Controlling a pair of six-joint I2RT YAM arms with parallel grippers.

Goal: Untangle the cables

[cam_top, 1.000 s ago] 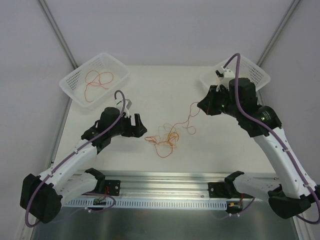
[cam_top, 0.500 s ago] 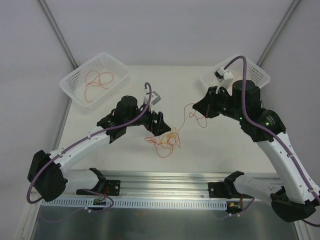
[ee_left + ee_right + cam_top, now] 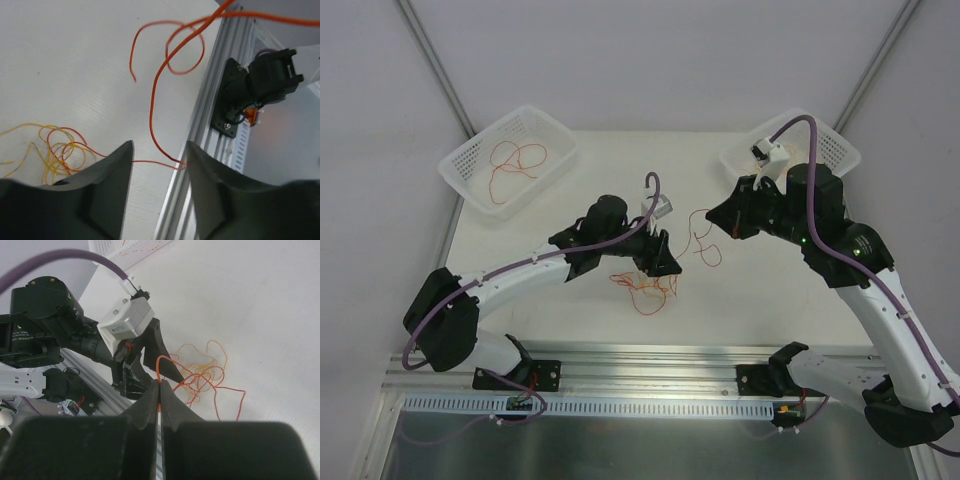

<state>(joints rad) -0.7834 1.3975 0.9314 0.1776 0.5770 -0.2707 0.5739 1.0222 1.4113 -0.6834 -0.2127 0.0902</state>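
The cables (image 3: 645, 284) lie as a loose tangle of orange-yellow and red wires on the white table, near the front middle. My left gripper (image 3: 665, 267) hovers at the tangle's right edge. In the left wrist view its jaws (image 3: 160, 145) stand open, a thin orange wire (image 3: 150, 161) crosses the gap, and the tangle (image 3: 55, 150) lies to the left. My right gripper (image 3: 713, 215) is raised right of the tangle. In the right wrist view it is shut (image 3: 159, 382) on an orange cable (image 3: 165, 360) that loops above the fingertips and runs down towards the heap (image 3: 205, 371).
A white basket (image 3: 465, 160) at the back left holds a red cable (image 3: 515, 160). A second white basket (image 3: 835, 145) stands at the back right, behind the right arm. An aluminium rail (image 3: 650, 365) with black brackets (image 3: 260, 85) runs along the near edge.
The left arm has reached right, from beside the tangle to over its right edge, and its jaws have narrowed. The right gripper has shifted a little left, still holding its cable.
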